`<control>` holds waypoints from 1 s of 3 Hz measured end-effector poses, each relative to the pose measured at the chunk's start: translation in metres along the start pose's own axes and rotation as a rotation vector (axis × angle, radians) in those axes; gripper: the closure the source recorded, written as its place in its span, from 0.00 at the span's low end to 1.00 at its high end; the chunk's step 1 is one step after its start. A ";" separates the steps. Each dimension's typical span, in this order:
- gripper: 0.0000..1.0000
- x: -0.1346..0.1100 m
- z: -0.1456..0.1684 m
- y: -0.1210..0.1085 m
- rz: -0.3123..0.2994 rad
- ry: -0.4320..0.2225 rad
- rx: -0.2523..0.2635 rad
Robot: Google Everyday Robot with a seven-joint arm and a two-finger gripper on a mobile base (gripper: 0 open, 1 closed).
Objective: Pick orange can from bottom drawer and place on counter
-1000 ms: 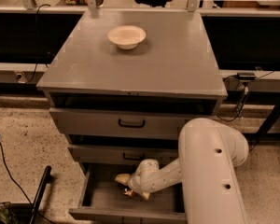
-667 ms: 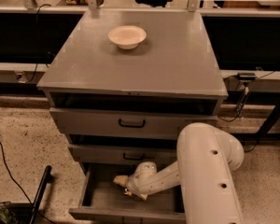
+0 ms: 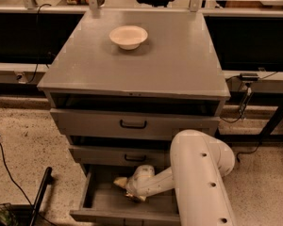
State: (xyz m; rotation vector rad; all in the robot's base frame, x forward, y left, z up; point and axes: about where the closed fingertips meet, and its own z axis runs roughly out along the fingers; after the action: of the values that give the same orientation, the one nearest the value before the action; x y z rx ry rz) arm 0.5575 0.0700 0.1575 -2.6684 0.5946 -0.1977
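Observation:
The bottom drawer (image 3: 101, 202) is pulled open, with a plain grey floor. My gripper (image 3: 124, 186) is down inside it, near the middle and close to the back, at the end of my white arm (image 3: 198, 173). A small orange-brown patch (image 3: 134, 198) shows right under the gripper; I cannot tell whether it is the orange can, which is otherwise hidden. The counter (image 3: 170, 60) is the flat grey top of the cabinet.
A white bowl (image 3: 128, 36) stands on the counter towards the back. Two upper drawers with black handles (image 3: 133, 124) sit above the open one, the top one slightly open. A black pole (image 3: 40, 197) and cable lie on the floor at the left.
My arm and gripper have shifted a little to the left inside the bottom drawer. The bowl and the drawers have not moved.

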 end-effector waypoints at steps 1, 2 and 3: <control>0.00 0.003 0.007 0.002 0.002 0.004 -0.007; 0.00 0.002 0.017 0.004 -0.001 -0.002 -0.022; 0.18 0.001 0.023 0.007 -0.001 -0.010 -0.037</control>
State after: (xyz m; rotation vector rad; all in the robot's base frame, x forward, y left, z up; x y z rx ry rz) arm 0.5604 0.0719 0.1334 -2.7037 0.5998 -0.1753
